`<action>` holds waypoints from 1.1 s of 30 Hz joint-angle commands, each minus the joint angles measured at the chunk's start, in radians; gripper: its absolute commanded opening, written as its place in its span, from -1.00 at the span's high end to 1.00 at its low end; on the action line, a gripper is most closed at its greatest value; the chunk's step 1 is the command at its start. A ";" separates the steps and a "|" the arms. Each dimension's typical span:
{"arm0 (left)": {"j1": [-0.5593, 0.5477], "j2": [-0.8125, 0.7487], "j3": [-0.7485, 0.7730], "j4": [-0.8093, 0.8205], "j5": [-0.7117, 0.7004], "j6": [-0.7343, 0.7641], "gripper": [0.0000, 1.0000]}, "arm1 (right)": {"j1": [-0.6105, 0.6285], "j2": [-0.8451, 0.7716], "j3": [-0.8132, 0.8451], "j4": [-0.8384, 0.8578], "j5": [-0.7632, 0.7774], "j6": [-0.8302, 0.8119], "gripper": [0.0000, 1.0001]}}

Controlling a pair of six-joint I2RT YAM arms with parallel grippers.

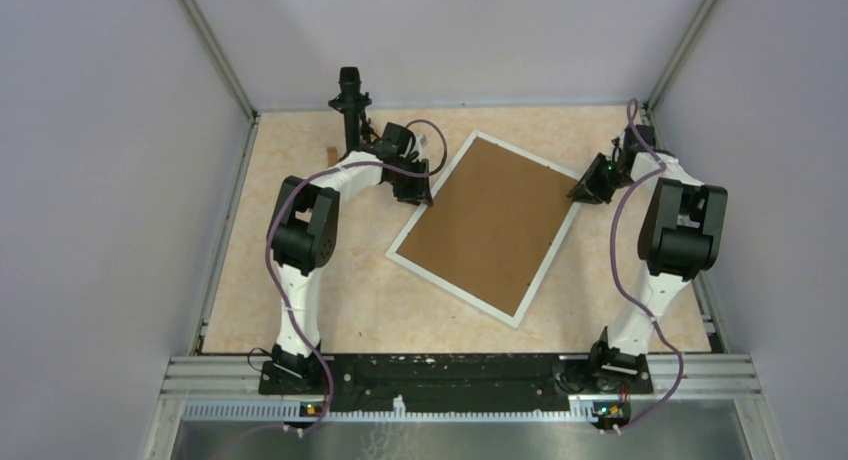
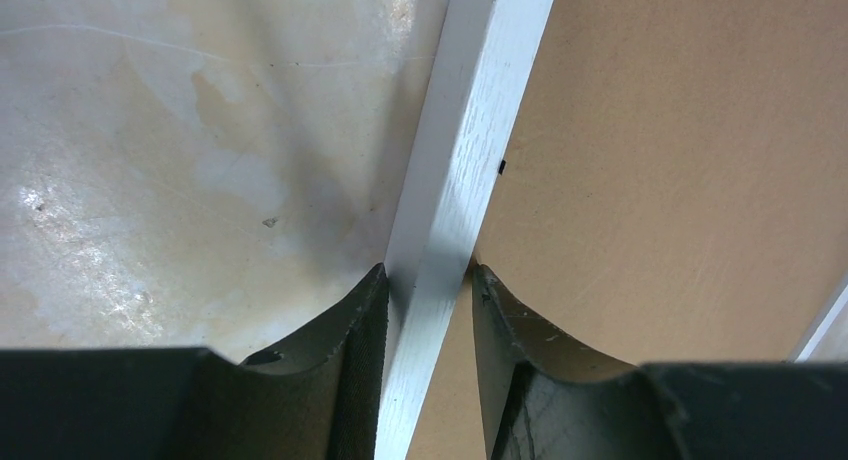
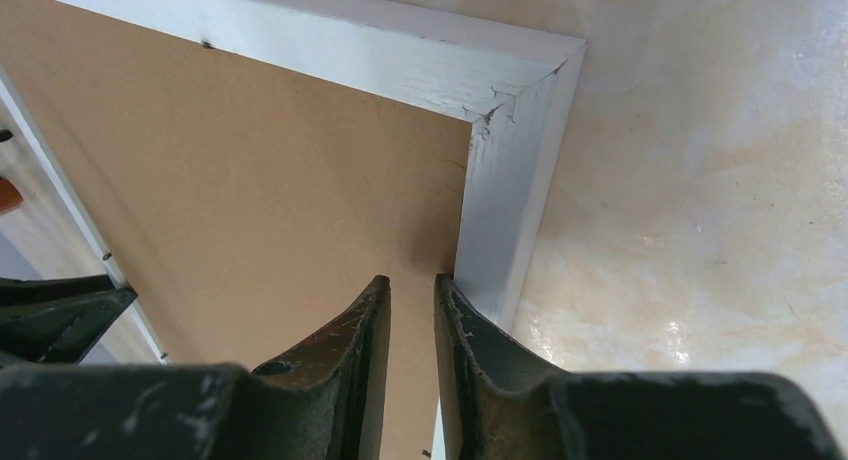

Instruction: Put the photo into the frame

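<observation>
1. Two holds on the frame (image 1: 455,289), one from each side, are the step in hand as I judge it. The photo shows in none of my views, so the putting-in is not yet begun.
2. My left jaws straddle the frame's left rail. One finger (image 2: 345,360) is on the desk (image 1: 330,300) side and the other on the board side. Both tips sit against the rail's edges, pinching it.
3. The frame lies flat and askew in the middle of the desk, between my two arms. A plain brown cardboard sheet (image 1: 490,225) fills its opening.
4. My right jaws stand near a corner on the frame's right side with only a slim gap between them. They are over the cardboard's edge, the outer tip just at the rail's inner edge. Whether they nip anything, I cannot tell.
5. The next move, I reckon, calls for a sure right-hand hold before any lift, then an even rise on both sides, since a thin rail could twist. The cardboard must come out and the photo be found.
</observation>
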 commanded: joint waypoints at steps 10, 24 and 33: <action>-0.005 -0.014 -0.007 -0.016 -0.006 0.008 0.25 | -0.015 -0.150 -0.052 -0.045 0.146 -0.022 0.36; -0.009 -0.020 -0.009 -0.019 -0.005 0.009 0.30 | -0.029 -0.090 -0.083 -0.019 0.124 -0.029 0.52; -0.011 -0.017 -0.006 -0.020 -0.004 0.012 0.34 | -0.014 -0.024 -0.083 0.009 0.147 -0.022 0.53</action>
